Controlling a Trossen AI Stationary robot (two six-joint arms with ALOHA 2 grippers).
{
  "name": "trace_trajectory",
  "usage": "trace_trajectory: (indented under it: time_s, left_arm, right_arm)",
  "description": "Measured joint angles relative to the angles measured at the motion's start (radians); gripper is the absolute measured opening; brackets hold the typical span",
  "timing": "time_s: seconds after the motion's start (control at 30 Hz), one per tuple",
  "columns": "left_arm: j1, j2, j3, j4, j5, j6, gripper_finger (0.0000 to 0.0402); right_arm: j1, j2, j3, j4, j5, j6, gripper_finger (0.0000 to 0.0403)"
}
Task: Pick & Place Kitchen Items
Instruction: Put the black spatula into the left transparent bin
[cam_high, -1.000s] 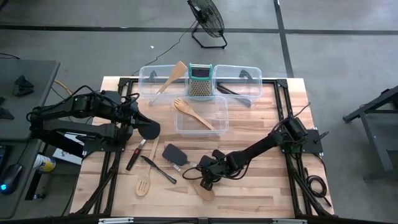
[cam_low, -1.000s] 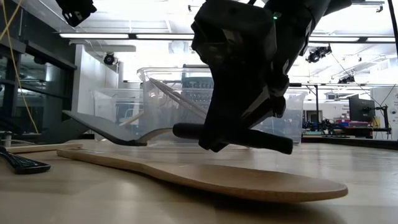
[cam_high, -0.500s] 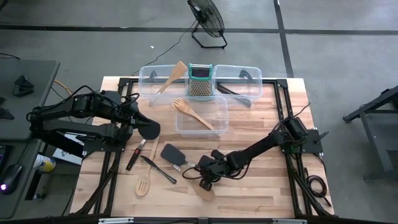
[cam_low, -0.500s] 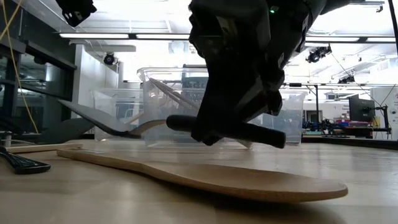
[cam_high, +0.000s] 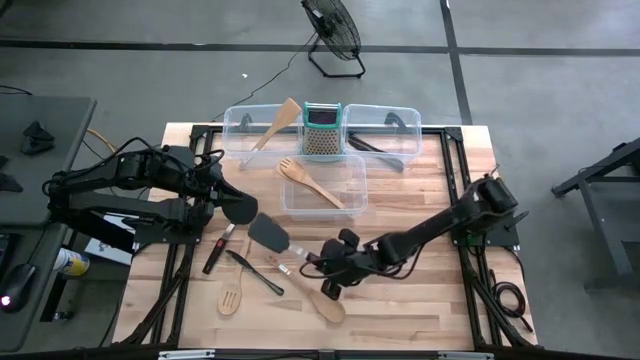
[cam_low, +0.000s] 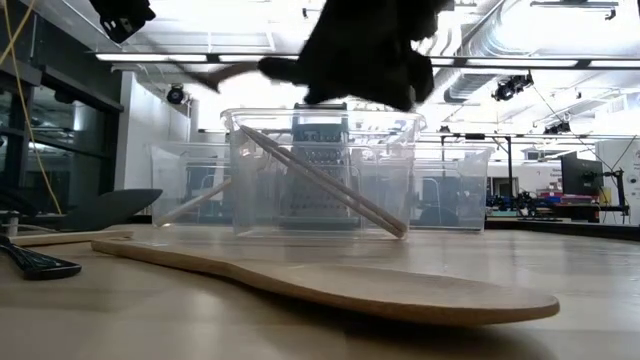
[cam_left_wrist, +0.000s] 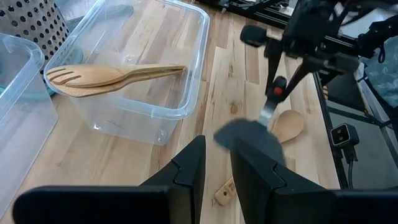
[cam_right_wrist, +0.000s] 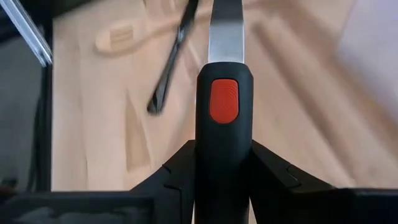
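Note:
My right gripper (cam_high: 330, 274) is above the table's near middle, shut on a black turner (cam_high: 268, 233) with a metal shank and a red mark on its handle. In the low view, gripper and turner (cam_low: 350, 45) show high above the tabletop, blurred. My left gripper (cam_high: 222, 192) waits at the table's left, fingers a little apart (cam_left_wrist: 217, 168), with nothing between them. A black spoon head (cam_high: 240, 209) lies just beside it. A wooden spoon (cam_high: 325, 302), a slotted wooden spoon (cam_high: 230, 297), a black tool (cam_high: 255, 272) and a red-and-black tool (cam_high: 215, 255) lie flat on the table. My right gripper pinches the turner's black handle (cam_right_wrist: 222, 140) between its two fingers (cam_right_wrist: 180, 171), behind the red mark (cam_right_wrist: 222, 102). The handle runs on along the fingers, with shank (cam_right_wrist: 225, 31) and blade pointing toward the table's left. The turner is lifted clear of the table.
A clear bin (cam_high: 352, 200) at mid-table holds a wooden fork (cam_high: 315, 181). At the far edge stand a bin with a wooden spatula (cam_high: 278, 122), the teal-topped grater (cam_high: 322, 130) and a bin (cam_high: 400, 125) with a black utensil (cam_high: 372, 148). Bare wood lies near right.
My right gripper has risen quickly with the turner, from just above the tabletop to well above it, drifting toward the far left. The turner, low over the wooden spoon before, is now lifted clear, its blade closer to the left gripper.

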Motion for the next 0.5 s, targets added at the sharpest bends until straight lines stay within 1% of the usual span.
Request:
trace_trajectory:
  time_s: [0.3, 0.5]
  left_arm:
    - [0.0, 0.0, 0.0, 0.0, 0.0, 0.0, 0.0074]
    - [0.0, 0.0, 0.0, 0.001, 0.0, 0.0, 0.0074]
  right_arm:
    - [-0.002, -0.118, 0.0, -0.003, 0.152, -0.072, 0.0102]
    - [-0.016, -0.184, 0.0, 0.004, 0.278, -0.07, 0.0102]
